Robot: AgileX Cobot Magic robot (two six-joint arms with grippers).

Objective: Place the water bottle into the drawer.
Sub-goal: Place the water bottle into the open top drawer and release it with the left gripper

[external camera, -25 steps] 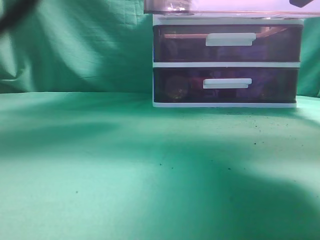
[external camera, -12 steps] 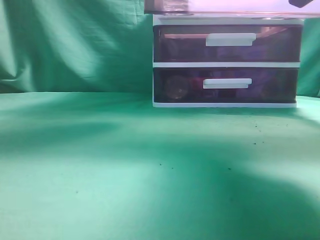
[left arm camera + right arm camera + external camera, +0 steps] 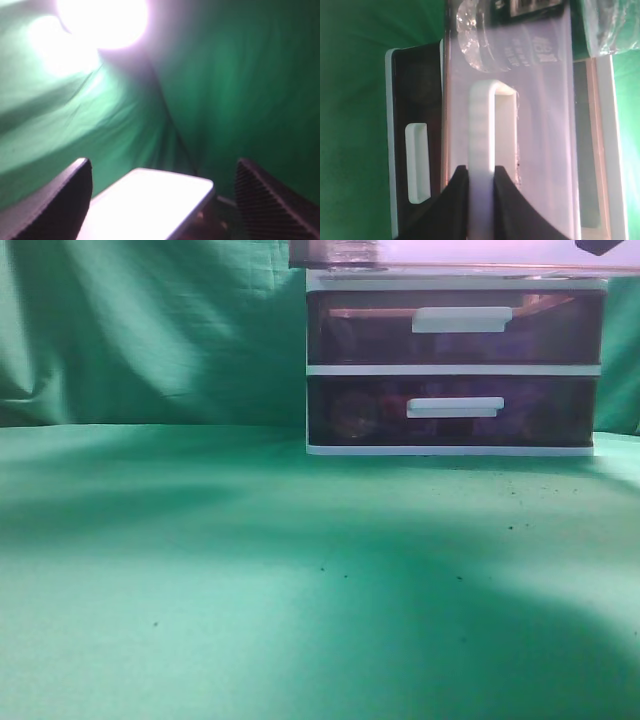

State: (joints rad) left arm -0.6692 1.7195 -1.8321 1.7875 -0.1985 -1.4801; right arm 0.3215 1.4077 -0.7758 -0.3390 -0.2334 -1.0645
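Observation:
The top drawer (image 3: pixel 470 252), light pink and see-through, is pulled out of the white-framed unit (image 3: pixel 455 368). In the right wrist view the clear water bottle (image 3: pixel 507 42) lies inside the drawer (image 3: pixel 545 125), seen through its front. My right gripper (image 3: pixel 481 170) is shut on the drawer's white bar handle (image 3: pixel 482 115). Only a dark tip of it (image 3: pixel 603 245) shows at the top edge of the exterior view. My left gripper (image 3: pixel 165 167) is open and empty, raised above the unit's white top (image 3: pixel 150 205).
Two darker purple drawers (image 3: pixel 455 328) with white handles sit shut below the top one. Green cloth (image 3: pixel 200 570) covers the table and hangs behind it. A bright lamp glare (image 3: pixel 102 20) fills the top of the left wrist view.
A dark part of the left arm at the top left of the exterior view has moved out of that view. The drawer unit and right gripper have not moved.

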